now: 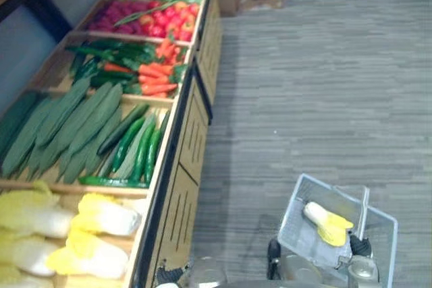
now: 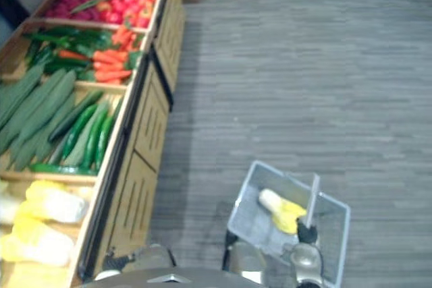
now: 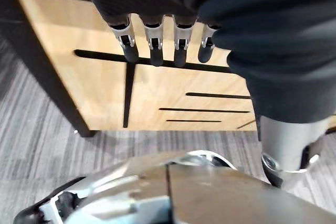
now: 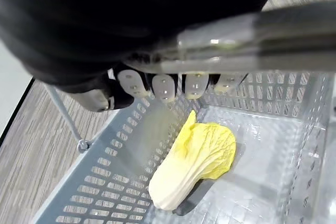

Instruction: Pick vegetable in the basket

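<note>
One napa cabbage (image 4: 197, 158) lay in the basket (image 4: 100, 182); right hand (image 4: 163, 85) clenched its handle (image 4: 262, 35); left hand (image 3: 156, 38), fingers released and empty, appeared due to pick next.

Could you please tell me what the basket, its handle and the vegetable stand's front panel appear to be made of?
The basket looks like pale, translucent plastic: its walls are a moulded grid of small holes. Its handle is probably metal, a smooth grey bar with a bright glint. The front panel looks like light wood or laminate, matt, with dark cut slots.
</note>
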